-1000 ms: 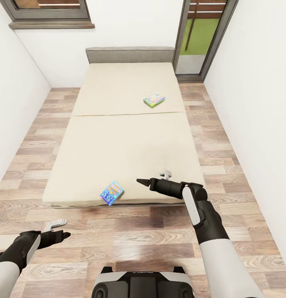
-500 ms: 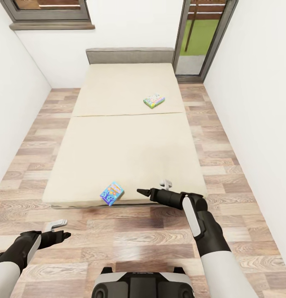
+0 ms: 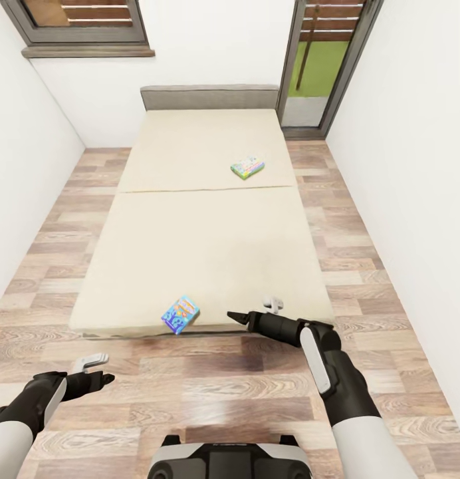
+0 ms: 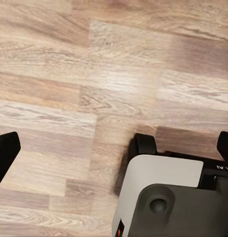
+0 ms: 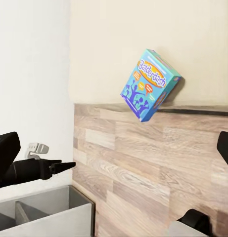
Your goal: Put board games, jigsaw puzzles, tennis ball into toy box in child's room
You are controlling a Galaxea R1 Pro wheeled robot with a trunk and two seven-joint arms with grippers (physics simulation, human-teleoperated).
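Blue board game (image 3: 180,314) overhangs the bed's (image 3: 210,239) near edge, second one (image 3: 247,167) mid-mattress; I've got the right gripper (image 3: 253,313) released beside the blue box for pickup, left gripper (image 3: 96,369) idle, spread.

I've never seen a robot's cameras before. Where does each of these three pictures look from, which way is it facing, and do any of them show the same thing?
Head view: from the robot's head, looking forward and down over the wide beige bed; both black arms and the grey base show.
Left wrist view: by the left hand, facing the wood-plank floor and the robot's base.
Right wrist view: by the right hand, facing the bed's foot edge; the left hand shows.
Shared: head and right wrist views both show the blue Balderdash game box overhanging the bed's edge.
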